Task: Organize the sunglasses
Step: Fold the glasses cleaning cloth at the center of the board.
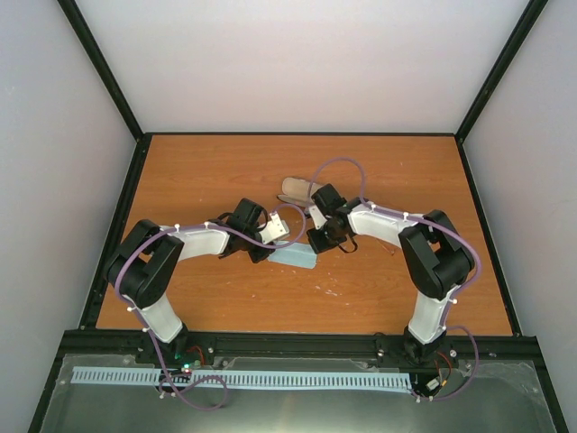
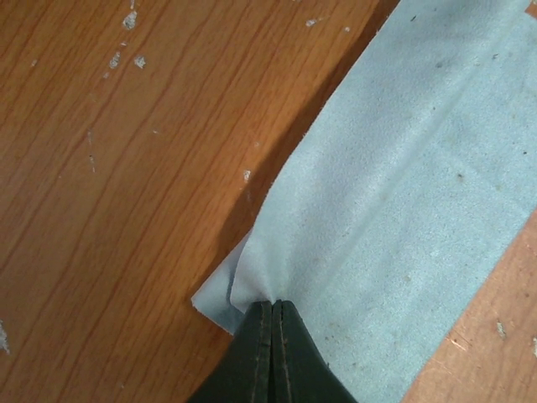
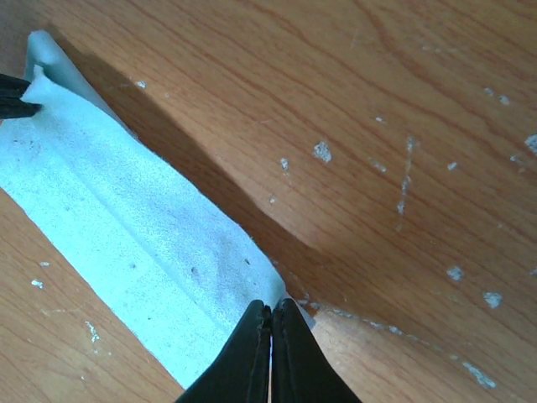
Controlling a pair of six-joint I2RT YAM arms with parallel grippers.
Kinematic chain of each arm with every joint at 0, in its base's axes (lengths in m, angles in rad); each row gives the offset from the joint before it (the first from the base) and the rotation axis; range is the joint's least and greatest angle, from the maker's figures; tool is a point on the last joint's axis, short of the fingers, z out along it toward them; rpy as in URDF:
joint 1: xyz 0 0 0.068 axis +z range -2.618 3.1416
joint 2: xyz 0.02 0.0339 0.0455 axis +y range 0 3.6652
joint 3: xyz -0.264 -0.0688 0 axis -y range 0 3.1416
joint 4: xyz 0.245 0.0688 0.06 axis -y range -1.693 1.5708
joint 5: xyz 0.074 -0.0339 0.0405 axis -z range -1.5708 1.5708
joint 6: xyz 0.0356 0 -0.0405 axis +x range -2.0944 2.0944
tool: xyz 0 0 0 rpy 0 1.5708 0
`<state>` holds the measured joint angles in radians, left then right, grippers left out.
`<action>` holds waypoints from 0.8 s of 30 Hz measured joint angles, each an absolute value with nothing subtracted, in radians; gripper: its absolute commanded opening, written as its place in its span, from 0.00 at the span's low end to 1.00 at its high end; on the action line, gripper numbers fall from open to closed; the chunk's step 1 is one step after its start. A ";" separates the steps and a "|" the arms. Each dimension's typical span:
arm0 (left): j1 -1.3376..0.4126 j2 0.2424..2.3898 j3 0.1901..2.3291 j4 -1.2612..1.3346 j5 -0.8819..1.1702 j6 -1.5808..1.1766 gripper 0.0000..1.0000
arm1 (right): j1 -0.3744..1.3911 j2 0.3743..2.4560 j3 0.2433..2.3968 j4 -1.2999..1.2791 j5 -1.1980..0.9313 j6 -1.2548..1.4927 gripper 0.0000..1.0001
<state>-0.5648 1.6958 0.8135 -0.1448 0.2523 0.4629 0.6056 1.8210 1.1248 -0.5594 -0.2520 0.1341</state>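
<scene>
Between left gripper (image 1: 275, 236) and right gripper (image 1: 317, 242), top view: pale blue cloth (image 1: 296, 257), folded to a strip. Brown case (image 1: 299, 188) lies just beyond both. No sunglasses visible in any view; hidden by arms or in case, can't tell.

Left wrist: jaws pressed together on cloth corner, fabric puckered ahead of tips.

Right wrist: jaws pinching opposite end.

Judgement: raise both ends level & together w/ light tension, so fold holds.

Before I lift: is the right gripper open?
No, the right gripper is pinched shut on the edge of the cloth.
</scene>
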 measured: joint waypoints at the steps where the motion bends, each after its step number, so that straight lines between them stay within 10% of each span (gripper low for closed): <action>1: -0.565 1.696 0.813 -0.143 0.252 0.463 0.02 | 0.606 1.818 1.122 -0.560 -0.251 0.135 0.03; 24: -0.565 1.623 0.707 -0.042 0.263 0.588 0.02 | 0.606 1.845 1.197 -0.512 -0.145 0.250 0.10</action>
